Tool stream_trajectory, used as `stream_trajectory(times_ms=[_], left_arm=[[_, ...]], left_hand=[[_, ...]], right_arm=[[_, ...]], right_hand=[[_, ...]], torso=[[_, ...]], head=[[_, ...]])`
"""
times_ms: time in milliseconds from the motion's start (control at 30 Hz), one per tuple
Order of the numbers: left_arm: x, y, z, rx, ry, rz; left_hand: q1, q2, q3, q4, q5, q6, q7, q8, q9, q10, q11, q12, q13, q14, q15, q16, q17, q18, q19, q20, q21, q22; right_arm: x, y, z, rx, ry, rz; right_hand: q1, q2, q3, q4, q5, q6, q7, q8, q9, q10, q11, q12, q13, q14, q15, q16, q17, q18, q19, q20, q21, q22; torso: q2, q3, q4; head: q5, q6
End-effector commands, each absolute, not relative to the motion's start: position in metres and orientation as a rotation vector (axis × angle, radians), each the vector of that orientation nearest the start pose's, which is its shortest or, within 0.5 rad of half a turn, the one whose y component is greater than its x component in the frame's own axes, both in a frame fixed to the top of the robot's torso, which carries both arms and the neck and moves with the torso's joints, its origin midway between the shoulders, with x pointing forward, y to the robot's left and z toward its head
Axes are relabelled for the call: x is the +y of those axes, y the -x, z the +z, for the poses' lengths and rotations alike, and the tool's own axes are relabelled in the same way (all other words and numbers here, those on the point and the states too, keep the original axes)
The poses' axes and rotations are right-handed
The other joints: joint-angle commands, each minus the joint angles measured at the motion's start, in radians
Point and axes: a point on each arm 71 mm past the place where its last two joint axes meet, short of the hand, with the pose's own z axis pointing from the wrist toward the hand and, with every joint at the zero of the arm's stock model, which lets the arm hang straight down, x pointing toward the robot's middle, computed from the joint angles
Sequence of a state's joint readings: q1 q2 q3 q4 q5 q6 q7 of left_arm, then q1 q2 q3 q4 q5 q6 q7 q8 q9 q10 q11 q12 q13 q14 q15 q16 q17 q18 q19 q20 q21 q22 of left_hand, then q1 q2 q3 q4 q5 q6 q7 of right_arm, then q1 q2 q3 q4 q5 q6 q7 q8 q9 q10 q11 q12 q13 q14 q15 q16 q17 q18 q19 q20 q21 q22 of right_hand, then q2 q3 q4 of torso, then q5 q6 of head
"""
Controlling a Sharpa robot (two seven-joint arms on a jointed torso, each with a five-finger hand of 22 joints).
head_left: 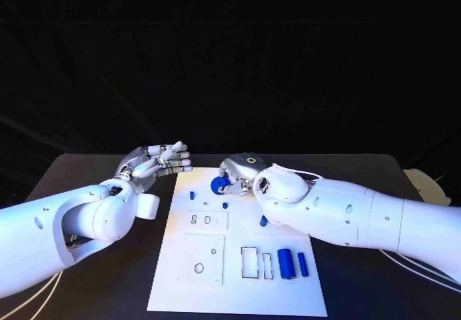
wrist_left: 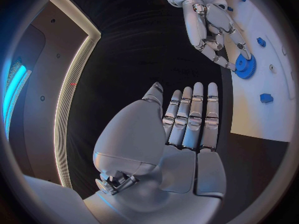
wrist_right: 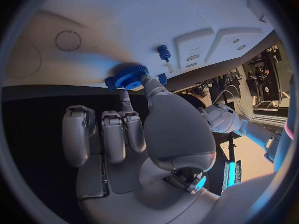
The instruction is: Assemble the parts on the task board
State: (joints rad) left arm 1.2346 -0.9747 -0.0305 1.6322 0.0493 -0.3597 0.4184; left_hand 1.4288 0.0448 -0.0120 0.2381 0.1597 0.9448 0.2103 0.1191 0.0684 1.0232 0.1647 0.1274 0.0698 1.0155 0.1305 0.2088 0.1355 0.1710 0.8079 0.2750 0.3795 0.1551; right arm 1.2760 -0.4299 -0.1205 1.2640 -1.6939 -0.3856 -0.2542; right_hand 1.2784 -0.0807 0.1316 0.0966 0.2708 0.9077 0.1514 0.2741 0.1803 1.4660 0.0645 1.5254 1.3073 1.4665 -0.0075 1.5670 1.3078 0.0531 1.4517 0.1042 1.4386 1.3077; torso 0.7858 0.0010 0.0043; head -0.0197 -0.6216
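The right hand [head_left: 242, 175] pinches a blue gear [wrist_right: 130, 76] at the board's [head_left: 182, 280] far edge (left hand [head_left: 161, 160] released, empty), and a thin fingertip grip could let it tilt or slip.

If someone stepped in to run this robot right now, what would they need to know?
Right hand: pinches the blue gear at the far end of the task board; in the right wrist view the gear is at the board's surface.
Left hand: holds nothing, fingers straight, hovering just off the board's far left corner.
Other parts: two blue cylinders lie near the board's near right edge; small blue pegs stand near the far end.
Done: whether the gear is seated, I cannot tell.
Left: the cylinders look unplaced.
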Motion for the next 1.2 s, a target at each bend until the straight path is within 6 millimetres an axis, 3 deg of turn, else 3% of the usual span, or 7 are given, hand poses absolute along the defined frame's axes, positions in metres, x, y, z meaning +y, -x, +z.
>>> stream_trajectory(times_ms=[33, 233, 467, 667, 867, 1067, 1200], left_arm=[[0.243, -0.476, -0.147, 1.304, 1.138, -1.553], [0.243, -0.476, -0.147, 1.303, 1.139, -1.552], [0.245, -0.476, -0.147, 1.3, 1.141, -1.547], [0.247, -0.476, -0.147, 1.299, 1.142, -1.543], [0.249, -0.476, -0.147, 1.297, 1.143, -1.538], [0.248, -0.477, -0.147, 1.297, 1.143, -1.54], [0.247, -0.478, -0.147, 1.298, 1.143, -1.541]], left_hand=[[0.01, 0.002, 0.0, -0.006, 0.001, 0.002, 0.007, -0.004, -0.001, 0.001, 0.005, -0.006, -0.001, -0.003, 0.003, -0.005, 0.001, 0.011, -0.005, 0.003, -0.001, -0.001], [0.01, 0.002, 0.0, -0.006, 0.001, 0.002, 0.007, -0.004, -0.001, 0.001, 0.005, -0.006, -0.001, -0.003, 0.003, -0.005, 0.001, 0.011, -0.005, 0.003, -0.001, -0.001], [0.01, 0.002, 0.0, -0.006, 0.001, 0.002, 0.007, -0.004, -0.001, 0.001, 0.005, -0.006, -0.001, -0.003, 0.003, -0.005, 0.001, 0.011, -0.005, 0.003, -0.001, -0.001], [0.01, 0.002, 0.0, -0.006, 0.001, 0.002, 0.007, -0.004, -0.001, 0.001, 0.005, -0.006, -0.001, -0.003, 0.003, -0.005, 0.001, 0.011, -0.005, 0.003, -0.001, -0.001], [0.01, 0.002, 0.0, -0.006, 0.001, 0.002, 0.007, -0.004, -0.001, 0.001, 0.005, -0.006, -0.001, -0.003, 0.003, -0.005, 0.001, 0.011, -0.005, 0.003, -0.001, -0.001], [0.01, 0.002, 0.0, -0.006, 0.001, 0.002, 0.007, -0.004, -0.001, 0.001, 0.005, -0.006, -0.001, -0.003, 0.003, -0.005, 0.001, 0.011, -0.005, 0.003, -0.001, -0.001], [0.01, 0.002, 0.0, -0.006, 0.001, 0.002, 0.007, -0.004, -0.001, 0.001, 0.005, -0.006, -0.001, -0.003, 0.003, -0.005, 0.001, 0.011, -0.005, 0.003, -0.001, -0.001]], right_arm=[[-0.058, -0.518, -0.176, 1.502, 0.421, 0.546], [-0.058, -0.517, -0.176, 1.504, 0.422, 0.558], [-0.067, -0.512, -0.174, 1.489, 0.406, 0.579], [-0.089, -0.5, -0.162, 1.418, 0.341, 0.652], [-0.108, -0.497, -0.153, 1.458, 0.311, 0.673], [-0.107, -0.498, -0.155, 1.528, 0.308, 0.676], [-0.099, -0.5, -0.158, 1.562, 0.311, 0.683]], right_hand=[[-0.009, -0.01, 0.0, 0.0, -0.006, -0.033, 0.009, -0.031, -0.01, 0.021, 0.014, -0.012, 0.176, 0.104, 0.012, 0.004, 0.263, -0.005, -0.011, 0.005, -0.009, 0.084], [-0.04, -0.03, -0.025, 0.02, -0.014, -0.083, 0.021, -0.08, -0.027, 0.01, 0.027, -0.019, 0.166, 0.104, 0.024, 0.004, 0.263, -0.004, -0.014, 0.017, -0.014, 0.081], [-0.048, -0.03, -0.033, 0.029, -0.012, -0.066, 0.023, -0.08, -0.027, 0.014, 0.028, -0.016, 0.17, 0.104, 0.026, 0.004, 0.263, -0.005, -0.012, 0.02, -0.012, 0.085], [-0.039, -0.018, -0.032, 0.03, 0.01, -0.026, 0.018, -0.07, -0.022, 0.028, 0.025, -0.007, 0.183, 0.104, 0.025, 0.004, 0.263, -0.006, -0.006, 0.02, -0.008, 0.092], [-0.039, -0.015, -0.032, 0.031, 0.011, -0.022, 0.018, -0.073, -0.023, 0.034, 0.024, -0.003, 0.189, 0.104, 0.024, 0.004, 0.263, -0.007, -0.003, 0.02, -0.004, 0.097], [-0.061, -0.008, -0.044, 0.05, 0.004, -0.034, 0.019, -0.101, -0.033, 0.038, 0.024, -0.001, 0.193, 0.104, 0.024, 0.004, 0.263, -0.009, 0.002, 0.019, 0.0, 0.105], [-0.081, 0.006, -0.052, 0.071, 0.01, -0.068, 0.02, -0.144, -0.05, 0.034, 0.026, -0.004, 0.19, 0.104, 0.025, 0.004, 0.263, -0.008, 0.001, 0.02, -0.002, 0.104]], torso=[[0.0, 0.0004, -0.0021], [0.0, 0.0001, -0.0008], [0.0, 0.0007, -0.0014], [-0.002, 0.0013, -0.0031], [-0.003, 0.0016, -0.008], [-0.003, 0.0032, -0.0039], [-0.004, 0.0007, -0.006]], head=[[0.003, -0.001], [0.0, -0.001], [0.003, -0.002], [0.005, -0.001], [0.004, 0.003], [0.008, -0.001], [0.008, 0.0]])
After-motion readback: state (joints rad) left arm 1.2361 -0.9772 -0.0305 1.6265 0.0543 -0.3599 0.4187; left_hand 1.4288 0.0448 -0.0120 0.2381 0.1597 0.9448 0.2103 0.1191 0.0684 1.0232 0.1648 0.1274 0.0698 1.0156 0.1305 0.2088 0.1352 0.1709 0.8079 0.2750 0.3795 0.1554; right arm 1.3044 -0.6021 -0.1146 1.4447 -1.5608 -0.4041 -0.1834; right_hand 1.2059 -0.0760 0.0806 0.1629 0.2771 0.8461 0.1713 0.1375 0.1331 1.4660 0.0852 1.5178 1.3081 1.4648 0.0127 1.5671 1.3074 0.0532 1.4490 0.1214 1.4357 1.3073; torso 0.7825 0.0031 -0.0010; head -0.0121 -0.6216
